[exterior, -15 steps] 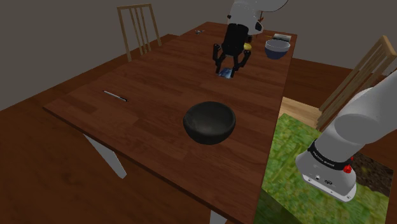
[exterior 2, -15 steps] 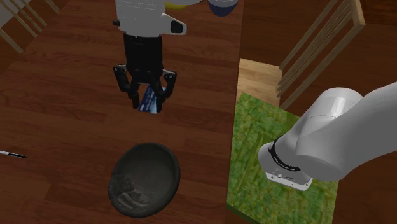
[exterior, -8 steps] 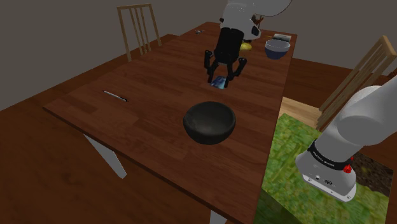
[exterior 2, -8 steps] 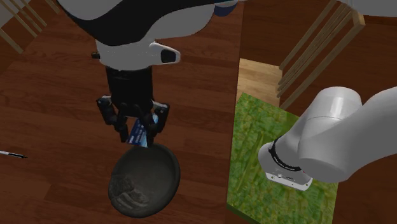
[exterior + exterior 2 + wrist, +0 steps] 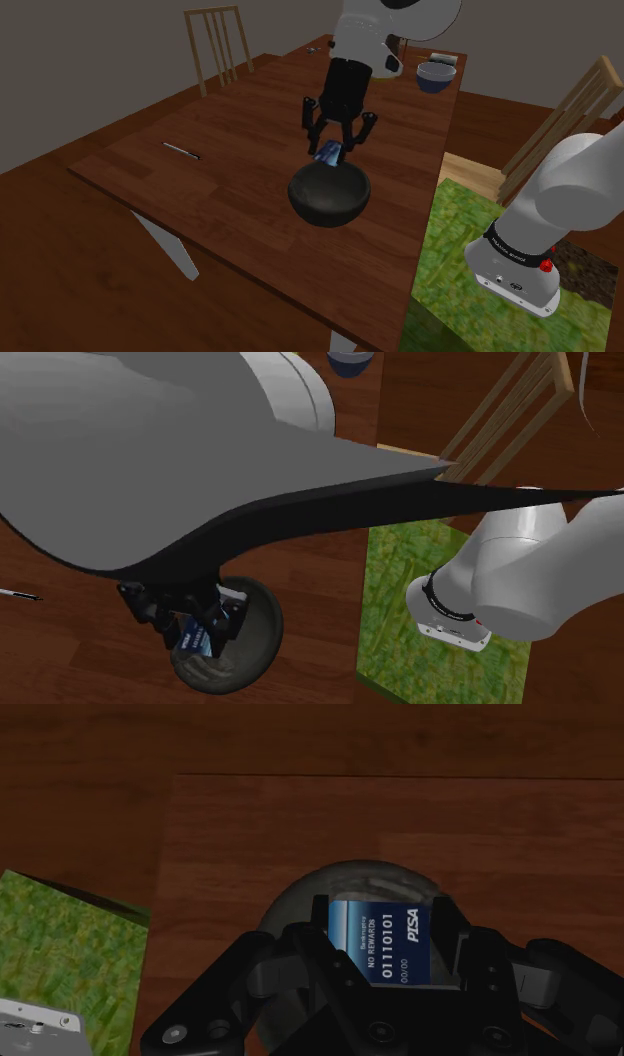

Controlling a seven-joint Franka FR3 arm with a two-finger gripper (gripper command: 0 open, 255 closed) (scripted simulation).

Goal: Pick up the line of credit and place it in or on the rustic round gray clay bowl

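Over round bowl (image 5: pixel 329 207), gripper (image 5: pixel 335 148) clasps flat card (image 5: pixel 388 942).

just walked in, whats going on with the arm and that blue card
The white robot arm has its black tool shut on a blue credit card, clasped between its fingers. It hangs just above the dark grey round bowl that sits on the wooden table. The card is not yet in the bowl, so letting it go there is the step left.
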